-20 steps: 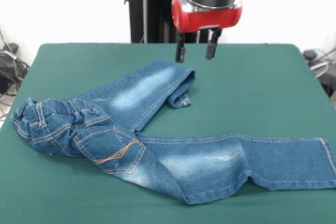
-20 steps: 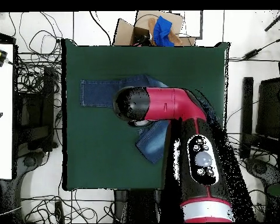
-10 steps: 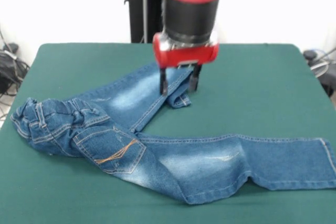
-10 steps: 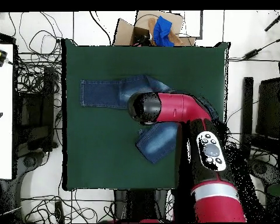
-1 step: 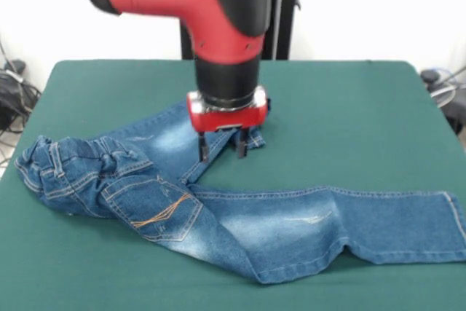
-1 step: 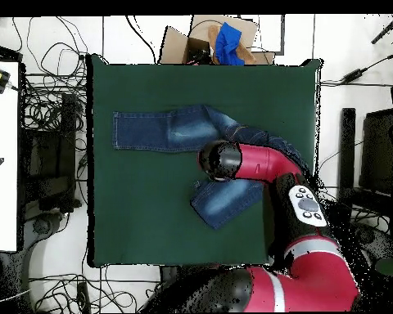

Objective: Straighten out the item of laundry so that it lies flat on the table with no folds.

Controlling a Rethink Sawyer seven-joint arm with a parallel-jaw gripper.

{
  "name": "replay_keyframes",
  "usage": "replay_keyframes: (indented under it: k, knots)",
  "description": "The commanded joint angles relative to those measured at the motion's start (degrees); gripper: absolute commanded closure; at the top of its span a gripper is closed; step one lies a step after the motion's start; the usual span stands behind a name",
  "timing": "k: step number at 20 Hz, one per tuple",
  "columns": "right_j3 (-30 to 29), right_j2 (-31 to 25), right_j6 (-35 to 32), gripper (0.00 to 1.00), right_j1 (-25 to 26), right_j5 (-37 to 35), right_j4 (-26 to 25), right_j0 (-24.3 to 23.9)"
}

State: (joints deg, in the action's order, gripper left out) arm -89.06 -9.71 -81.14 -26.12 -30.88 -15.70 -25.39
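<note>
the desk [image 5: 349, 100], covered in plain dark green cloth, fills most of the front view and is only a little wider than the garment on it. the red and black arm [image 5: 218, 20] descends from above in the front view; in the overhead view it reaches from the bottom of the picture over the middle of the desk. the item of laundry [image 5: 240, 216], a small pair of blue denim jeans with faded whitish patches, lies on the desk and is not flat: the elastic waistband [image 5: 54, 169] is bunched at the left of the front view, one leg runs straight along the near side toward the right edge with its hem [image 5: 455, 223] lying flat, and the other leg angles up toward the middle of the desk, where its end is folded back on itself beneath the arm. a back pocket [image 5: 154, 209] with orange stitching faces upward just beside the waistband. the jaws [image 5: 220, 146] hang over the inner edge of the angled leg, near its folded end; the two dark fingers [image 5: 204, 147] stand wide apart with nothing held between them, tips at or just above the denim.
</note>
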Motion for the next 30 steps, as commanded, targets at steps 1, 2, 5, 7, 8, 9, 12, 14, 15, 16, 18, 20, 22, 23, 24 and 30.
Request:
replay_keyframes:
  k: [1,2,5,7,8,9,12,14,15,16,18,20,22,23,24,30]
  knots:
    - [-3.3,0.3,-0.8,0.00,11.1,10.2,-8.8,-4.6]
    - [-3.6,0.4,-1.1,0.00,12.0,12.2,-9.9,-5.4]
    - [-4.1,0.6,-2.3,0.00,14.1,16.6,-12.5,-7.1]
    - [-4.3,1.3,-3.4,0.00,14.7,19.0,-13.5,-7.1]
    - [-4.2,1.5,-3.7,0.00,14.8,19.9,-13.7,-7.1]
    - [-4.1,1.8,-4.0,0.00,14.9,20.3,-13.9,-7.0]
    - [-3.5,1.5,-3.4,0.00,14.4,19.2,-13.8,-7.1]
    - [-3.1,1.5,-3.3,0.00,13.9,18.3,-13.9,-6.9]
    - [-3.0,1.3,-3.2,0.00,13.8,18.1,-13.8,-7.2]
    - [-3.1,0.9,-3.0,0.00,13.6,17.6,-13.6,-7.5]
    - [-3.4,0.5,-3.0,0.00,13.0,16.8,-13.2,-7.7]
    - [-4.0,1.1,-3.9,0.00,11.4,16.6,-13.0,-6.4]
    - [-3.9,2.0,-4.6,0.00,10.2,16.6,-13.1,-5.0]
    - [-3.4,2.3,-4.8,0.00,10.5,16.8,-13.2,-4.6]
    - [-2.8,2.2,-4.5,0.00,10.8,17.3,-13.5,-4.7]
    - [0.9,-0.6,0.4,0.00,9.8,14.2,-14.0,-7.0]
